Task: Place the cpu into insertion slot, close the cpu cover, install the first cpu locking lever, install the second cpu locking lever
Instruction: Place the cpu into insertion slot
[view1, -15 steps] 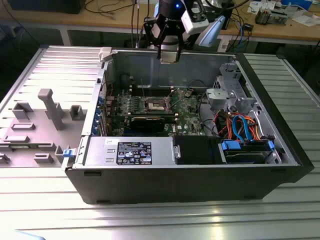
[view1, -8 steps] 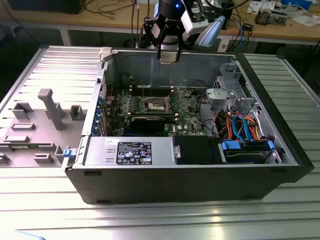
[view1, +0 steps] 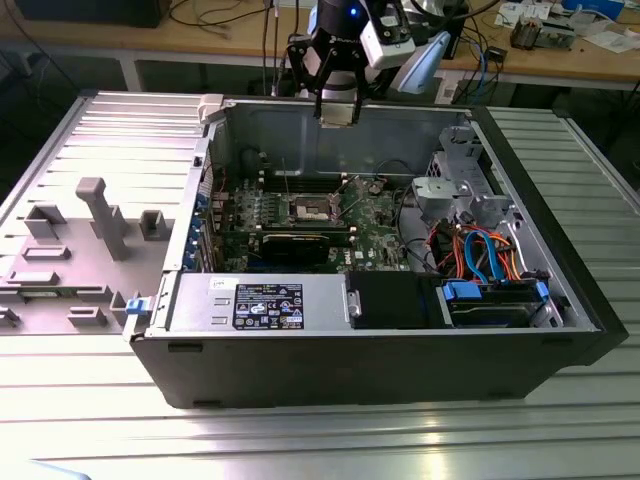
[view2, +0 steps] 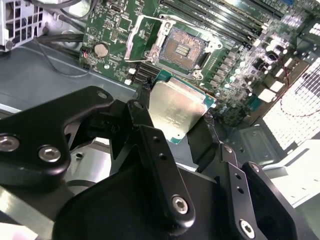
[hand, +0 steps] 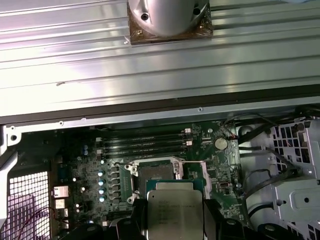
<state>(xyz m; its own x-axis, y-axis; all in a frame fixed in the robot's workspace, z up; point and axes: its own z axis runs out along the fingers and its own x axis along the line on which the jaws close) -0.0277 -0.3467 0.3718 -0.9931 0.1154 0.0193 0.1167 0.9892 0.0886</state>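
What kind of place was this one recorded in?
Most likely a robotics lab or electronics workshop: an open computer case sits on a ribbed metal table, wooden workbenches strewn with cables stand behind, and the gripper holds the cpu above the motherboard.

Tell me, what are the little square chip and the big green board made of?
The chip: its top looks like dull silver-grey metal, since it shines softly; its thin edge looks like green circuit-board stuff. The board: probably a hard glossy green plastic-like sheet, dotted with tiny shiny metal parts.
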